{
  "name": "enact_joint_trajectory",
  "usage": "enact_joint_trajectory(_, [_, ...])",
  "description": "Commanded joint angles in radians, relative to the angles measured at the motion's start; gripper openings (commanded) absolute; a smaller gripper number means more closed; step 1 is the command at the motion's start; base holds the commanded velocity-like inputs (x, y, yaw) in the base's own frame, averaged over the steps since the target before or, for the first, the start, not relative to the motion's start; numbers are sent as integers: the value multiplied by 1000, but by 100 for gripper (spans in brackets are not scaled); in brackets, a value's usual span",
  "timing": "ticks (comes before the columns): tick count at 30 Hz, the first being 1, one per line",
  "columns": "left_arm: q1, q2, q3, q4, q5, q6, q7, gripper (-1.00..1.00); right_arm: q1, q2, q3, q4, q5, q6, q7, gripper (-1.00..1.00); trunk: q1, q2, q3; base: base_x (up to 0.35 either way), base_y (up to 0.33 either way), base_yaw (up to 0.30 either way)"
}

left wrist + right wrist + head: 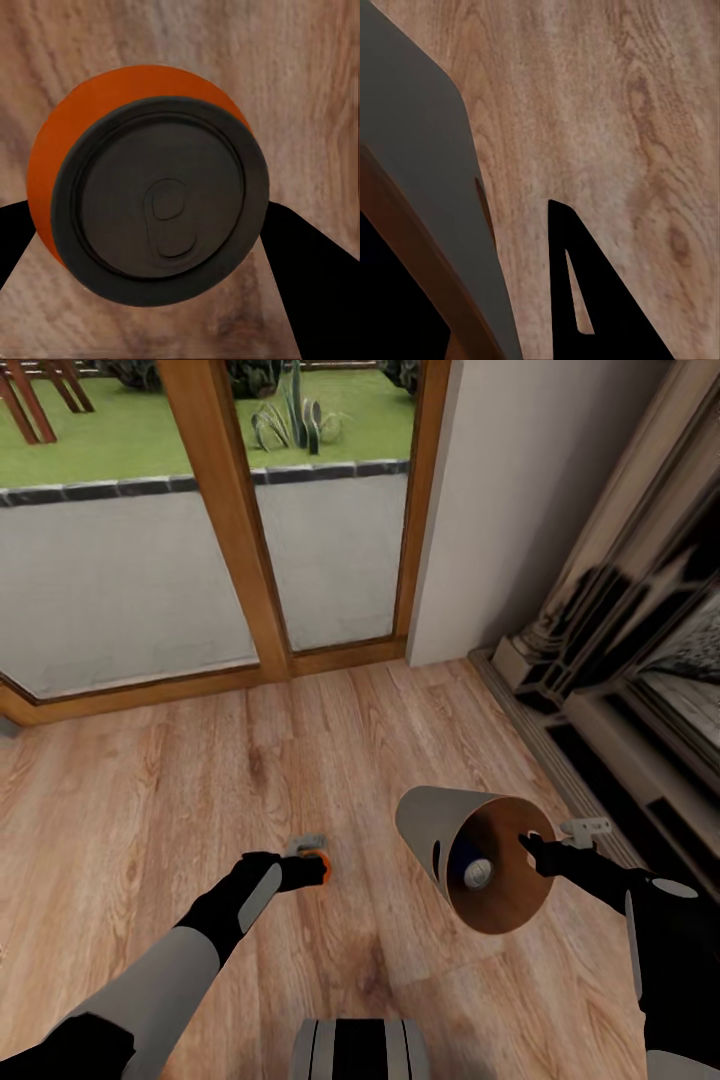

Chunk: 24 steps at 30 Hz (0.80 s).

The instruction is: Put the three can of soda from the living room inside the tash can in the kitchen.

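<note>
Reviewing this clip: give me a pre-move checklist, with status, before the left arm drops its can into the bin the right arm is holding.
1. Left gripper holds an orange can, fingers on both sides of it: ok.
2. Right gripper grips the trash can at its rim: ok.
3. Bin mouth faces the left arm: not ok, it is tilted toward the camera, opening sideways rather than up.
4. Contents secure: cannot tell; a dark blue can lies inside near the mouth and may slide out.
5. Orange can is above the bin opening: not ok, it is off to the side over the wood floor.
</note>
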Motion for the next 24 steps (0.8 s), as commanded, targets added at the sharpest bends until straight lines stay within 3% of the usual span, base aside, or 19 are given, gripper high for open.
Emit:
enact_joint_trajectory(1, [0,0,-1,-3,0,17,-2,-100,-1,0,-1,-2,-3,9,10,-100,-4,7,3,0,0,0])
enact_joint_trajectory(4, [0,6,1,-68,1,79,-2,-100,-1,0,2,-2,4,14,9,-100,-16,28,12,0,0,0])
enact_joint_trajectory(7, [2,10,5,-255,3,201,-2,-100,-1,-5,34,-3,11,59,8,-100,-27,49,21,0,0,0])
enact_joint_trajectory(11, [8,13,9,-480,2,357,-1,-100,-5,-14,82,-4,21,187,6,-100,-42,77,34,0,0,0])
enact_joint_trajectory(13, [9,16,12,-561,2,419,-1,-100,-8,-16,98,-3,49,229,5,-100,-50,91,40,0,0,0])
enact_joint_trajectory(14, [14,22,13,-628,4,462,-1,-100,-12,-17,108,-3,109,266,6,-100,-54,98,43,0,0,0])
enact_joint_trajectory(16, [24,36,14,-693,7,477,-2,-100,-20,-16,114,-2,183,306,7,-100,-62,112,50,0,0,0])
enact_joint_trajectory(19, [34,66,15,-779,11,477,-2,-100,-61,-15,120,-2,261,354,12,-100,-73,133,59,0,0,0])
enact_joint_trajectory(22, [39,95,15,-808,17,477,-3,-100,-89,-17,139,-1,287,391,13,-100,-85,154,68,0,0,0])
enact_joint_trajectory(24, [43,124,16,-819,40,477,-5,-100,-106,-19,159,2,297,418,12,-100,-92,168,75,0,0,0])
